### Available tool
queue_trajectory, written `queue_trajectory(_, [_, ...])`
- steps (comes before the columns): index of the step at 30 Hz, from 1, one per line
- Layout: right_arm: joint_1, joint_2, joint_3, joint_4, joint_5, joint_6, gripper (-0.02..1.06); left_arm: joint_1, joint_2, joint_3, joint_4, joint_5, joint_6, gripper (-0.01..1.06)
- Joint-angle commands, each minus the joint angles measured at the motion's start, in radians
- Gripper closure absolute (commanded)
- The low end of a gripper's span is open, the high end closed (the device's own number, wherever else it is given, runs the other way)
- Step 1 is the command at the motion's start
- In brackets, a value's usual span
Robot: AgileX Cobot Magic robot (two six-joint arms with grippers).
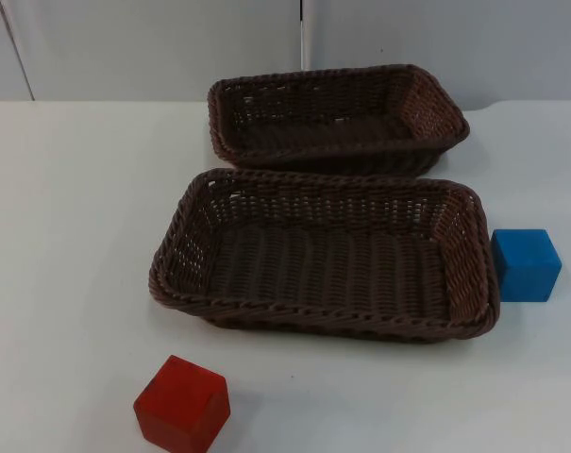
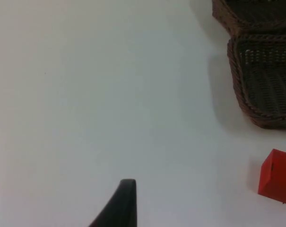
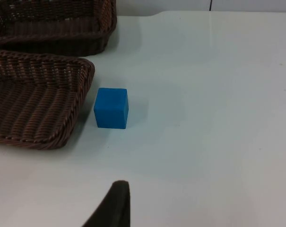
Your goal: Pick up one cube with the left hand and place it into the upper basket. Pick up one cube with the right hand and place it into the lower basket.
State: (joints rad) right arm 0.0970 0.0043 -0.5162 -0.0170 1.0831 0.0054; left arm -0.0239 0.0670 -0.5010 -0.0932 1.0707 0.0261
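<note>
Two baskets mid-worktop — upper basket [image 1: 436, 104] behind lower basket [image 1: 469, 274]. Red cube [image 1: 182, 404] at the near edge; blue cube [image 1: 526, 265] just right of the lower basket. Left gripper [image 2: 121, 208] and right gripper [image 3: 114, 208] over bare worktop [image 1: 68, 236] — whether either is open, I cannot tell.

left gripper [image 2: 120, 208], right gripper [image 3: 113, 205], above table
</note>
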Motion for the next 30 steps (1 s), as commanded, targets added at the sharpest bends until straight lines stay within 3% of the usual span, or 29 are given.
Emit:
queue_trajectory(1, [-0.005, -0.004, 0.001, 0.0, -0.004, 0.002, -0.01, 0.003, 0.005, 0.006, -0.012, 0.001, -0.005, 0.0])
queue_trajectory(15, [-0.005, -0.004, 0.001, 0.0, -0.004, 0.002, -0.01, 0.003, 0.098, 0.005, -0.032, 0.001, -0.005, 0.0])
queue_trajectory(30, [-0.005, -0.004, 0.001, 0.0, -0.004, 0.002, -0.01, 0.003, 0.265, -0.053, -0.123, -0.033, 0.083, 0.0])
